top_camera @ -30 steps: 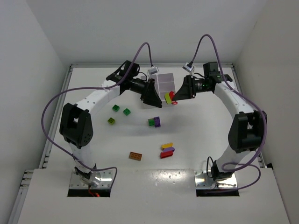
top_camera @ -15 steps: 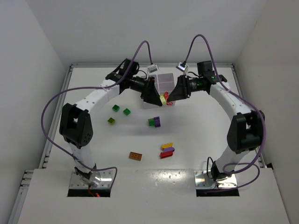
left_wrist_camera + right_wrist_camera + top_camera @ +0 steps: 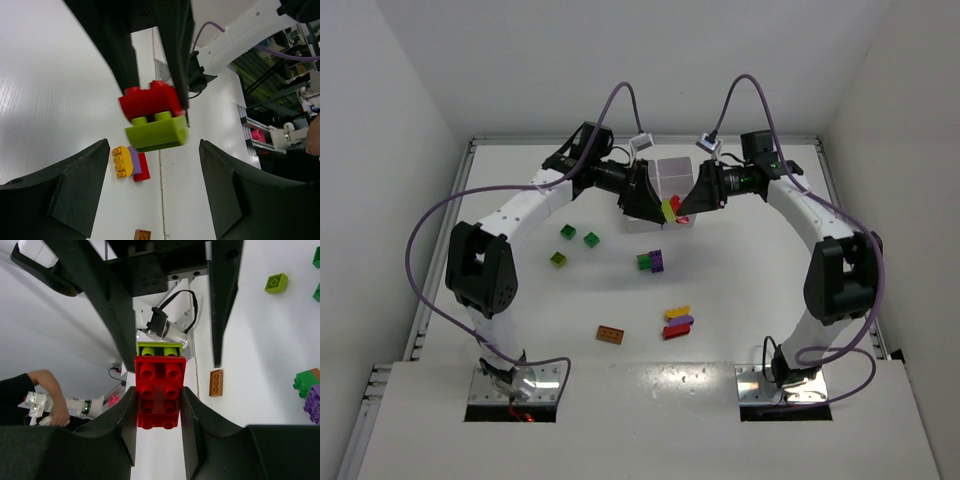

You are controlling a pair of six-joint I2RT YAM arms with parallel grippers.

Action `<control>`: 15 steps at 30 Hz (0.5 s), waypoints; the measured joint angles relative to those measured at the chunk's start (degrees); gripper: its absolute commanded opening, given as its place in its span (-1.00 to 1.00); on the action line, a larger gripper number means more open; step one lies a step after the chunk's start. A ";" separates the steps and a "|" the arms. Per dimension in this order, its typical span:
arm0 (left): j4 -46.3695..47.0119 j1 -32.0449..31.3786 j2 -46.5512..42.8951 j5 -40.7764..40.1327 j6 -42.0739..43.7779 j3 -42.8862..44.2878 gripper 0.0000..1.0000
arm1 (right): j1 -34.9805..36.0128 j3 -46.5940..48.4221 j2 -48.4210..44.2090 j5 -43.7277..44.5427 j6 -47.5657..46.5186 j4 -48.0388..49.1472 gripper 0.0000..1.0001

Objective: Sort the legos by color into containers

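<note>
Right pincer (image 3: 159, 410) clenched on red brick (image 3: 160, 390) with lime brick (image 3: 159, 348) stuck on its end, left pincer (image 3: 152, 150) released, jaws wide either side of them, held beside tray (image 3: 665, 175) near far edge of bench (image 3: 740, 280), loose bricks (image 3: 651, 261) mid-bench

red brick (image 3: 159, 390), lime brick (image 3: 157, 134), white tray (image 3: 667, 172)

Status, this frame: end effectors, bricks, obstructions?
Right end effector shut on red brick, lime brick stuck to it. Left end effector open, flanking lime brick, not gripping. No obstruction seen.
</note>
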 measured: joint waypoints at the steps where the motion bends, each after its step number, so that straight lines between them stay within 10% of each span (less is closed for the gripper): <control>1: 0.24 0.04 -0.09 0.63 -0.15 0.00 0.57 | -0.02 0.00 0.28 0.17 0.17 0.15 -1.00; 9: 1.05 0.07 -1.14 1.77 -0.17 0.00 0.49 | 0.11 0.00 1.99 0.57 1.01 1.18 -1.00; 15: 1.01 0.22 -1.14 -0.28 -1.09 0.00 -0.09 | 0.76 0.22 1.97 -0.17 1.29 1.84 -1.00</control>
